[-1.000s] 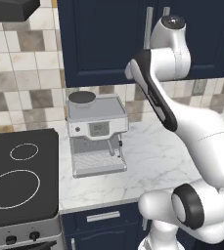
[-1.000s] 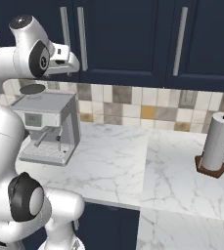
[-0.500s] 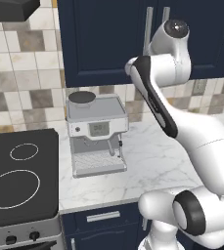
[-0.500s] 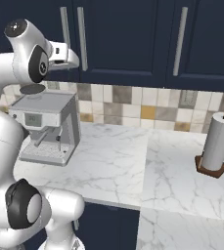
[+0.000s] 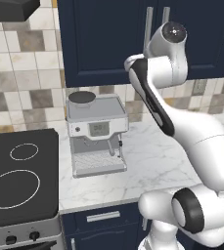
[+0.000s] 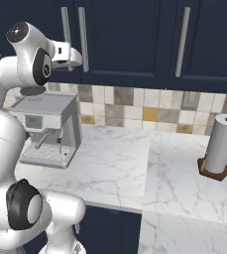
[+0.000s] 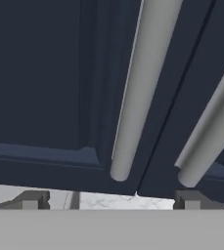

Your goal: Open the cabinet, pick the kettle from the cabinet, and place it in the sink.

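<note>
The navy wall cabinet (image 6: 130, 39) hangs above the counter with both doors closed, so the kettle is hidden behind them. Two long silver bar handles (image 6: 83, 37) run down side by side where the doors meet. My gripper (image 6: 75, 59) is raised just in front of their lower ends. In the hand view the gripper (image 7: 111, 200) is open. The bottom end of the left handle (image 7: 133, 97) hangs above the gap between the fingertips (image 7: 33, 200), untouched. The second handle (image 7: 206, 141) slants down at the right. The sink is out of view.
A silver coffee machine (image 5: 96, 134) stands on the white marble counter (image 6: 135, 168) below my hand. A black cooktop (image 5: 15, 180) lies to its left. A paper towel roll (image 6: 218, 149) stands at the far right. A further cabinet handle (image 6: 183, 34) is on the right-hand door.
The wrist has sunk a little and tilted up, bringing the hand a little higher and closer to the lower ends of the two handles. The doors have not moved.
</note>
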Robot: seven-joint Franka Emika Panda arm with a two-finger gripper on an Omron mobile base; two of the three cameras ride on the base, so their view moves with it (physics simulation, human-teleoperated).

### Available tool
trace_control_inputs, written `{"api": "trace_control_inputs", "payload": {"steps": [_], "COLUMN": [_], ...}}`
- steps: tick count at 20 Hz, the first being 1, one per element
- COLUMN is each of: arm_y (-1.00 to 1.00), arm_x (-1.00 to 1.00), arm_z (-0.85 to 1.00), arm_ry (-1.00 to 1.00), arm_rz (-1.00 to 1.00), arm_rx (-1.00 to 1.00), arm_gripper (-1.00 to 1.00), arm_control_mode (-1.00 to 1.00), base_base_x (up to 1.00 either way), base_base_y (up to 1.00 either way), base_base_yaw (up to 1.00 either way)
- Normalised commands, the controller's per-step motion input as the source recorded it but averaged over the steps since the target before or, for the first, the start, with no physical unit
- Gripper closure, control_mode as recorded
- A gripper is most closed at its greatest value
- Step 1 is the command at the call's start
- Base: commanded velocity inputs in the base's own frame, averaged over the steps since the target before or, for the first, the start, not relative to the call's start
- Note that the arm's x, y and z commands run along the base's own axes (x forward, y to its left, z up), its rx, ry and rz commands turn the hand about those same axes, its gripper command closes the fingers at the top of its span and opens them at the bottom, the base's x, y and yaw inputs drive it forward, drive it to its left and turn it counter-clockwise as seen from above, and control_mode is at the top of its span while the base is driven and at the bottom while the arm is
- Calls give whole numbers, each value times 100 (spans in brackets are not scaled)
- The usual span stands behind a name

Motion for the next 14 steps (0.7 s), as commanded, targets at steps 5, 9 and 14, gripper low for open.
{"api": "trace_control_inputs", "payload": {"steps": [5, 9, 14], "arm_y": [-2, 0, 0], "arm_x": [20, 22, 24], "arm_z": [5, 1, 2], "arm_ry": [0, 0, 0], "arm_rz": [-5, -2, 0], "arm_rx": [2, 4, 3], "arm_gripper": [-100, -100, -100], "arm_control_mode": [-100, -100, -100], "base_base_x": [0, 0, 0], "base_base_y": [0, 0, 0], "base_base_yaw": [0, 0, 0]}}
